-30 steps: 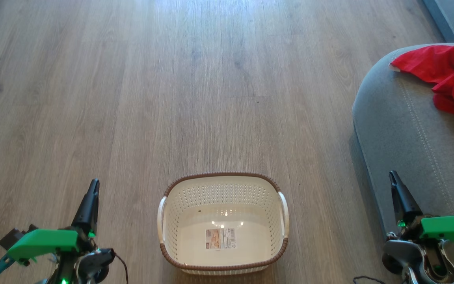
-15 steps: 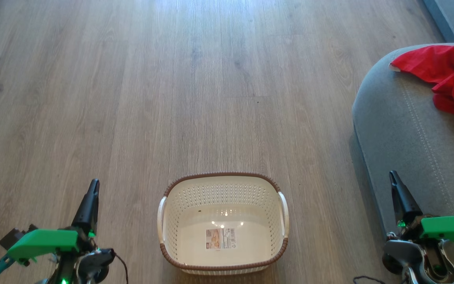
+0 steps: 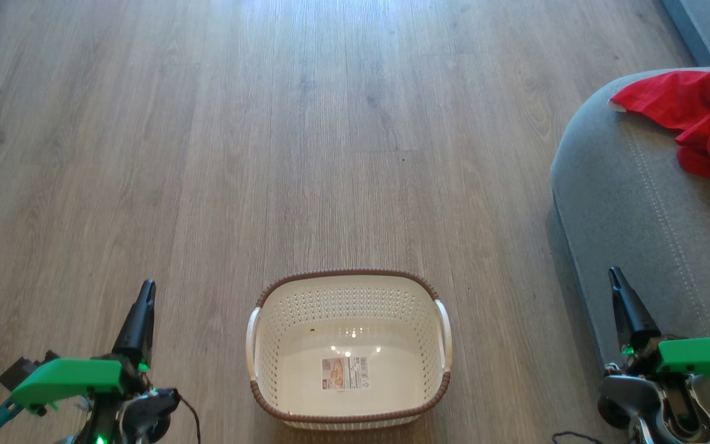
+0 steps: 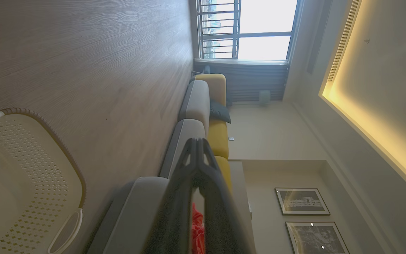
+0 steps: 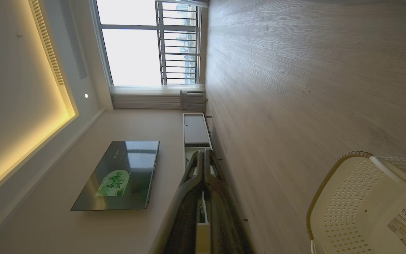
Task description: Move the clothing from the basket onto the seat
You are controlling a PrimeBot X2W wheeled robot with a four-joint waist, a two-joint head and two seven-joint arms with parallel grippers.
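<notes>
The red clothing lies crumpled on the grey seat at the right edge of the head view; a strip of it peeks between my left fingers in the left wrist view. The cream basket stands on the floor at bottom centre, holding nothing but the paper label on its floor. My left gripper rests low at the left, shut and holding nothing. My right gripper rests low at the right beside the seat's edge, shut and holding nothing. Both sets of fingertips meet in the wrist views.
Wood-plank floor stretches ahead of the basket. The left wrist view shows a sofa with yellow cushions and a window. A television and low cabinet appear in the right wrist view.
</notes>
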